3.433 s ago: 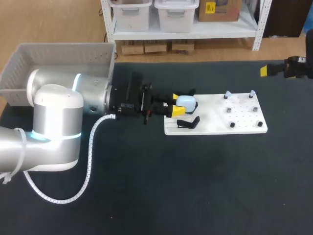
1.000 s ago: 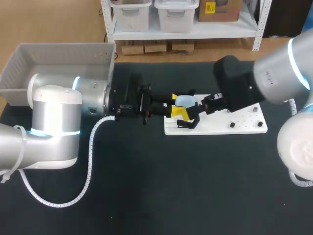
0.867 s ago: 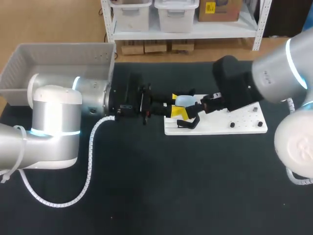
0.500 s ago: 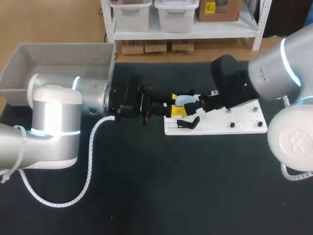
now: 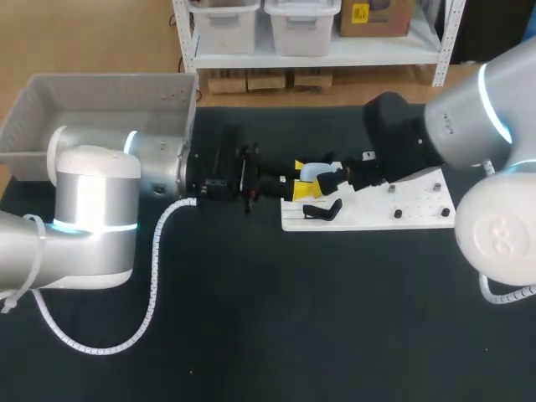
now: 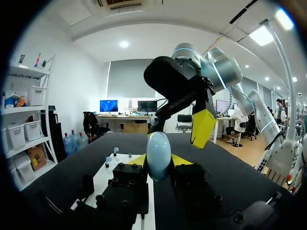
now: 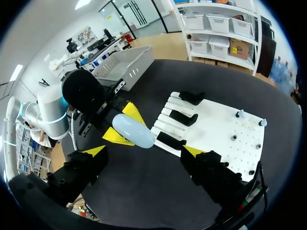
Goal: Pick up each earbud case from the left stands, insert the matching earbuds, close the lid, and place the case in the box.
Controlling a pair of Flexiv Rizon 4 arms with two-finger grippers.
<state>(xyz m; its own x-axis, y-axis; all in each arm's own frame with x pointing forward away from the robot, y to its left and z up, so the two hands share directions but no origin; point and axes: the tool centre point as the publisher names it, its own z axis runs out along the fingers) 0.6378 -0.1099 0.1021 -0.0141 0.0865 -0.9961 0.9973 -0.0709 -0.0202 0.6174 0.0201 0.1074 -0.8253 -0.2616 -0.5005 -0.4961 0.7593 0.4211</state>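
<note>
Black cloth surface [image 5: 293,318] carries a white pegboard plate [image 5: 419,209] right of centre. Over the plate's left end, the left jaws pinch a pale blue oval earbud case [image 5: 311,171] from two sides. The right jaws stand wide apart, close at its right.

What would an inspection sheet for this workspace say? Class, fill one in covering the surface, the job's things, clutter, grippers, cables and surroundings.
Surface: black table bearing a white board.
Job's things: light blue earbud case held over the board's left end; black stands on that end; small pegs on the board's right part; grey box at the table's far left corner.
Clutter: nothing seen.
Grippers: left gripper shut on the case; right gripper open, close to the case.
Cables: white spiral conduit on the left arm.
Surroundings: white shelf unit with bins and cardboard boxes behind the table.
</note>
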